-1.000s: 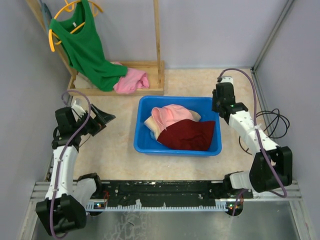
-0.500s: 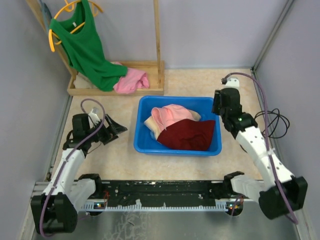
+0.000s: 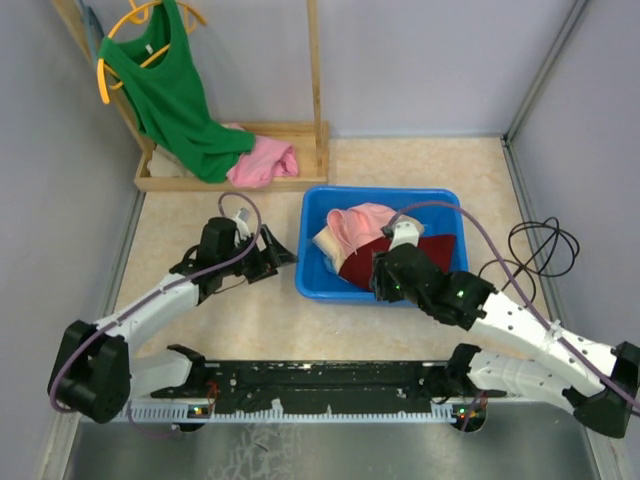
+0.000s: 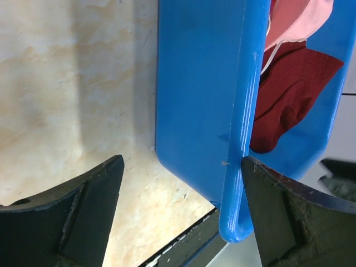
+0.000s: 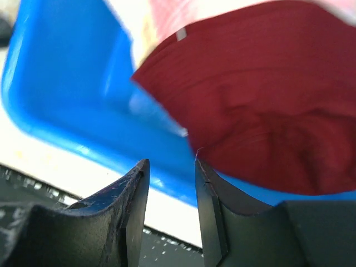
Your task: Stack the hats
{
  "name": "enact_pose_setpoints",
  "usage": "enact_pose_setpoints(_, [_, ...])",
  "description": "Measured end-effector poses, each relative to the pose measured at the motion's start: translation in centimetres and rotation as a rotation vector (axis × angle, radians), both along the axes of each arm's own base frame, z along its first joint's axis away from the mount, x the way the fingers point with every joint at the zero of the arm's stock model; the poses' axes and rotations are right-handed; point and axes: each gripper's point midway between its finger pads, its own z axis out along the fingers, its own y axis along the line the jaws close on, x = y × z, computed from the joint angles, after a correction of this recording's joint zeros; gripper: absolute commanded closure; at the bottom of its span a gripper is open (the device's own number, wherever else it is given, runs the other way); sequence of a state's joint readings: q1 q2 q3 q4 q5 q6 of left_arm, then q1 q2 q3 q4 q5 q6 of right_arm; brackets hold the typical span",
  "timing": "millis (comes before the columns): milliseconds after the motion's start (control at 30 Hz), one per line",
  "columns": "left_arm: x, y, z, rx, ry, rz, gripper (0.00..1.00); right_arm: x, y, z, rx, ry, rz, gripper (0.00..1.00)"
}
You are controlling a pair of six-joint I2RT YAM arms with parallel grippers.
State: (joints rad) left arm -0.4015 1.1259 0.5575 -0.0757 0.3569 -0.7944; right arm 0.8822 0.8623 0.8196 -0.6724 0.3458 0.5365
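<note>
A blue bin [image 3: 380, 192] holds the hats. The pink hat [image 3: 362, 222] lies on top, with a beige hat's edge [image 3: 322, 246] at its left and the dark red hat [image 3: 440, 250] at the front. The blue hat is hidden. My left gripper [image 3: 284, 255] is open and at the bin's left wall [image 4: 200, 83], with one finger [image 4: 289, 222] against the rim. My right gripper [image 3: 380, 281] is over the bin's near side. In the right wrist view it [image 5: 171, 162] is open with a narrow gap, at the edge of the dark red hat [image 5: 267, 111].
A green shirt [image 3: 170, 95] hangs on a yellow hanger on a wooden rack [image 3: 315, 90] at the back left. A bright pink cloth [image 3: 262, 160] lies on the rack's base. A black cable [image 3: 542, 245] coils at the right. A metal rail [image 3: 320, 385] runs along the near edge.
The left arm has reached right to the bin's left wall and the bin has shifted right. The right arm has swung down from the bin's far right corner to its near side.
</note>
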Motion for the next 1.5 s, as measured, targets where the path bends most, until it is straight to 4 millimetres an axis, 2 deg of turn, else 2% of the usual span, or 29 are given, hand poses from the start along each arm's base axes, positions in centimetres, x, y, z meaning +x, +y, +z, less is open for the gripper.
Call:
enact_pose_setpoints(33, [0.4,-0.7,0.0,0.000,-0.001,-0.004,0.08,-1.1,1.0,-0.7,-0.003,0.028,0.036,0.61])
enact_pose_setpoints(133, [1.3,-2.0,0.1,0.003,-0.007,-0.010,0.08,-2.6,2.3,-2.1,-0.002,0.074,0.072,0.61])
enact_pose_setpoints(267, [2.6,-3.9,0.3,0.007,-0.010,-0.016,0.08,-2.7,3.4,-2.4,0.091,0.074,0.043,0.65])
enact_pose_setpoints(333, [2.8,-4.9,-0.1,0.016,-0.009,-0.028,0.07,-3.5,3.0,-3.0,0.134,0.094,0.033,0.65])
enact_pose_setpoints(500, [2.7,-5.7,-1.0,0.029,0.010,-0.030,0.07,-5.9,0.3,-6.5,0.083,0.195,-0.010,0.68])
enact_pose_setpoints(733, [3.0,-5.4,-0.9,0.053,0.005,-0.022,0.05,-8.5,0.4,-7.0,0.031,0.241,0.026,0.63])
enact_pose_setpoints(900, [3.2,-4.2,0.0,0.110,-0.034,0.013,0.01,-8.2,0.2,-8.8,-0.047,0.271,-0.041,0.64])
enact_pose_setpoints(1033, [3.5,-2.2,2.4,0.151,-0.113,0.070,0.01,-7.2,-0.4,-10.2,-0.073,0.270,-0.107,0.66])
enact_pose_setpoints(1167, [3.8,-0.9,4.1,0.167,-0.160,0.105,0.01,-5.0,-1.5,-10.9,-0.061,0.251,-0.202,0.66])
enact_pose_setpoints(1333, [3.5,0.3,3.9,0.209,-0.152,0.114,0.01,-1.6,-3.0,-10.7,-0.038,0.208,-0.305,0.66])
enact_pose_setpoints(1500, [3.1,0.7,4.5,0.223,-0.182,0.100,0.01,1.9,-4.4,-11.9,-0.076,0.215,-0.369,0.66])
